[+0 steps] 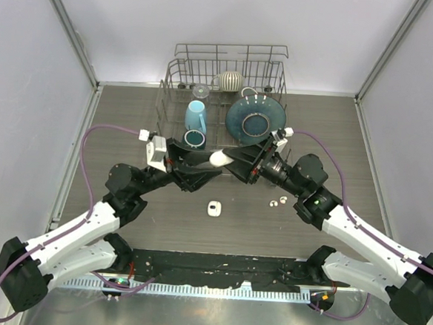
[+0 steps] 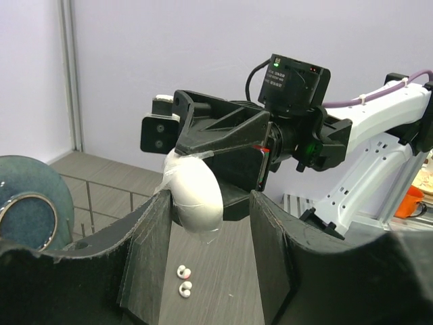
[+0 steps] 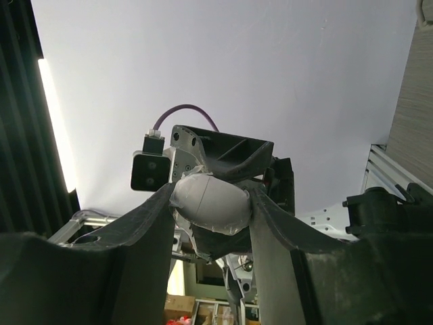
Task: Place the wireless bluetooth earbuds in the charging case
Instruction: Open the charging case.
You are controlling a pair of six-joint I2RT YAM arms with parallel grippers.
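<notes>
The charging case [image 3: 210, 203] is clamped between the right fingers [image 3: 149, 237] in mid-air, while the left fingers [image 2: 270, 244] are held apart around it. Two earbuds [image 2: 184, 273] (both white) are seen lying on the surface [image 1: 160, 218].

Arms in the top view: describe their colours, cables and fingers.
Both the left arm and right arm have white link shells with black joints. A purple cable loops along each. The fingers are broad, black and matte.
</notes>
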